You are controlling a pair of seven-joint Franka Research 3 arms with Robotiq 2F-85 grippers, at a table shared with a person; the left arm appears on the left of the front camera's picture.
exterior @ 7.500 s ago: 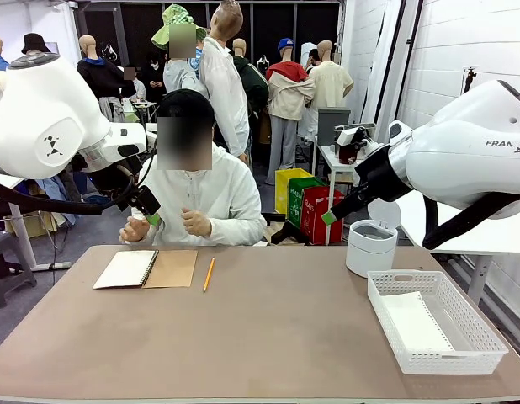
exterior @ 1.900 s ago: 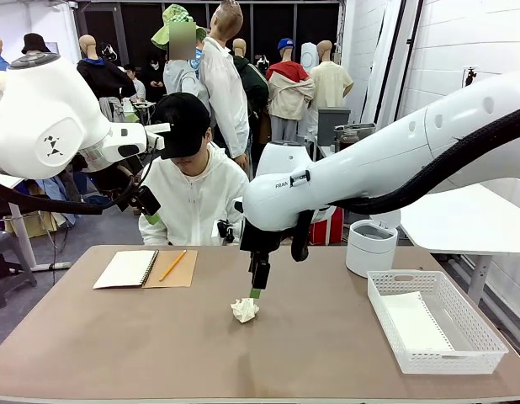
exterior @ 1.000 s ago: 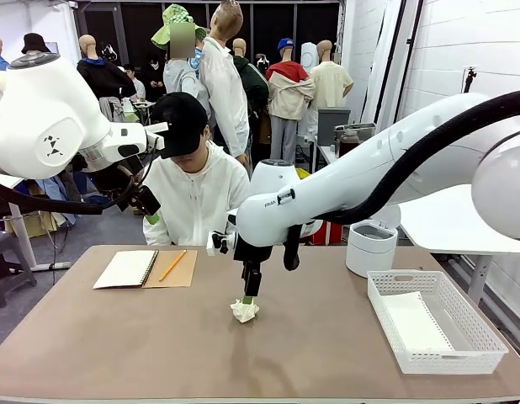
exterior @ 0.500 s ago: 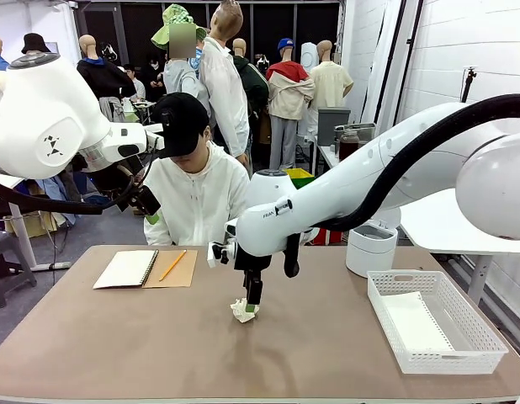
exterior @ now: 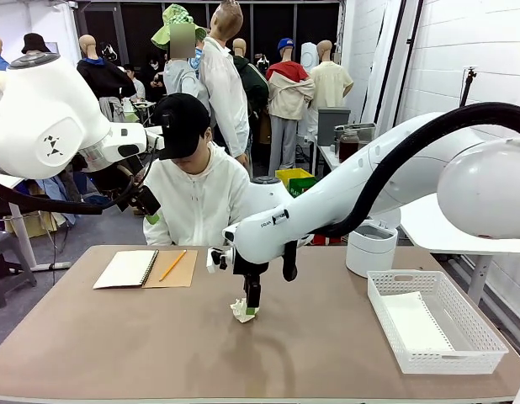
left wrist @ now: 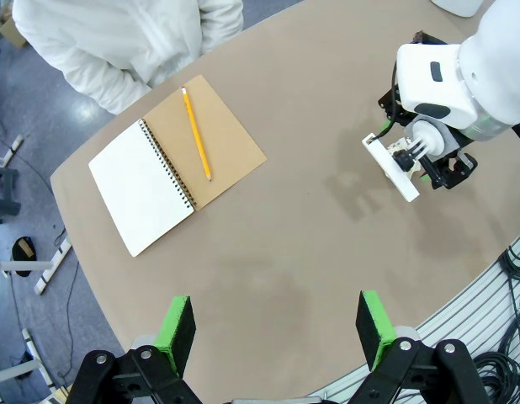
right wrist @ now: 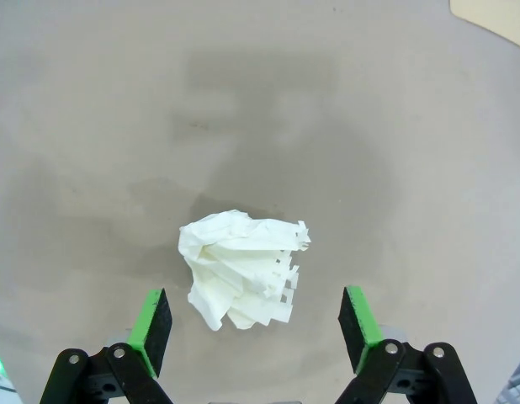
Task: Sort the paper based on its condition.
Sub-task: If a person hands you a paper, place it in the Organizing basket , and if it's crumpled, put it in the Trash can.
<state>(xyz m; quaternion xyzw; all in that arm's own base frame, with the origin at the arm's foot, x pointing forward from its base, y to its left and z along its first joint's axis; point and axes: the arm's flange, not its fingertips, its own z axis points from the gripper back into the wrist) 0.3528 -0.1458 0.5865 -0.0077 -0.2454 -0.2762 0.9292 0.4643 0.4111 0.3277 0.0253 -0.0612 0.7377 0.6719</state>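
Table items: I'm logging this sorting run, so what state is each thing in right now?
crumpled paper: balled up, on the table between open fingers, not gripped
right gripper: open, lowered around the ball
left gripper: open, empty, raised
notebook: open, flat
pencil: lying on the notebook's brown cover
mesh basket: holds a flat sheet

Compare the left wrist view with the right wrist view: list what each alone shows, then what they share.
Left wrist alone: the open notebook with a pencil on its brown cover, a person's white sleeve, the right arm's wrist, and the open left end effector. Right wrist alone: the crumpled paper lying between the pads of the open right end effector, untouched. Shared: the brown table.
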